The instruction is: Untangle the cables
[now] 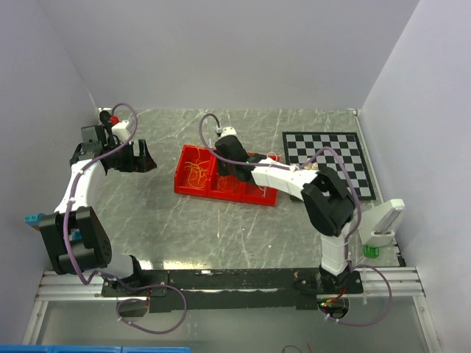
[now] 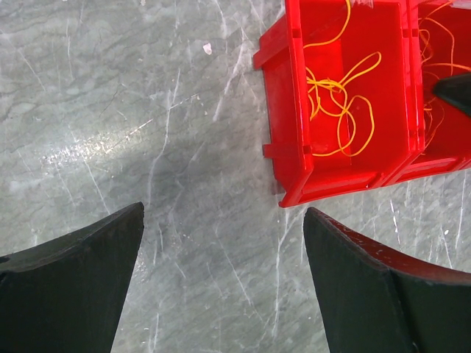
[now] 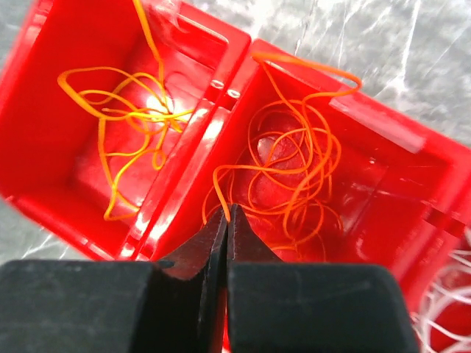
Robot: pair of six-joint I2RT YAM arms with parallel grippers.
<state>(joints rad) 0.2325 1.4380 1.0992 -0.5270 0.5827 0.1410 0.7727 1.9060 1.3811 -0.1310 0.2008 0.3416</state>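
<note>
The cables lie sorted by colour in a red tray [image 1: 184, 188]. A yellow tangle [image 3: 125, 118] fills the left compartment, an orange tangle [image 3: 294, 162] the middle one, and white strands [image 3: 445, 316] show at the far right edge. My right gripper [image 3: 227, 212] is over the middle compartment, shut on one orange strand pinched at its tips. In the top view it [image 1: 232, 170] reaches over the tray. My left gripper [image 2: 223, 209] hangs open over bare table, left of the tray [image 2: 294, 110], with nothing between its fingers.
A black-and-white checkerboard [image 1: 331, 158] lies at the back right of the grey marble table [image 1: 154, 213]. A white stand [image 1: 383, 224] and a small green piece [image 1: 370, 251] sit at the right edge. Walls close in on three sides.
</note>
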